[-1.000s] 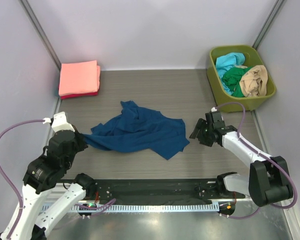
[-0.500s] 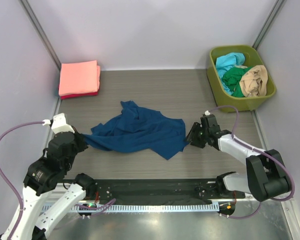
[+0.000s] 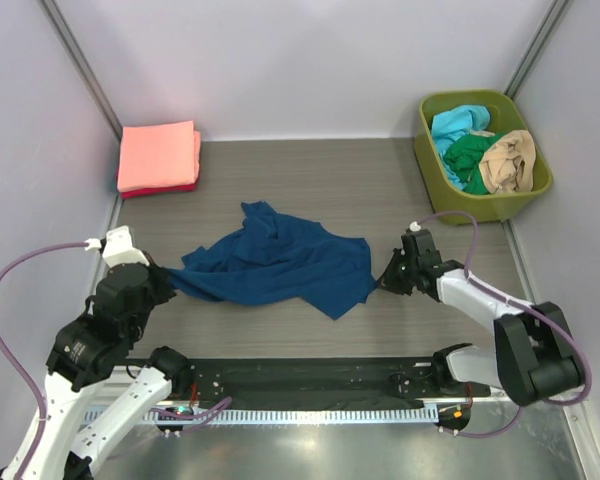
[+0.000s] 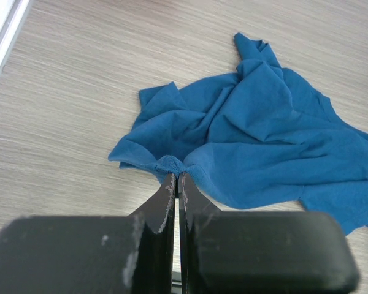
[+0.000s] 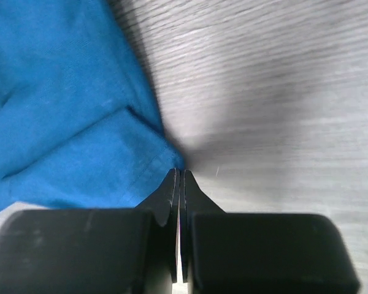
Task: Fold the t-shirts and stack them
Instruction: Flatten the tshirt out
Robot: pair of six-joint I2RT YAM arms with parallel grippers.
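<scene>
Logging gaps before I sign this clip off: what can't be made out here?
Right wrist view: whether the right tool pinches the blue t-shirt; its own tips cover the contact.
Top view: the red t-shirt, mostly under the salmon-pink one.
Top view: how many shirts fill the green bin; they overlap.

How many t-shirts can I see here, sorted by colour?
blue t-shirt: 1
salmon-pink t-shirt: 1
red t-shirt: 1
cyan t-shirt: 1
green t-shirt: 1
tan t-shirt: 1
Total showing: 6. Any more buried in the green bin cannot be seen.
</scene>
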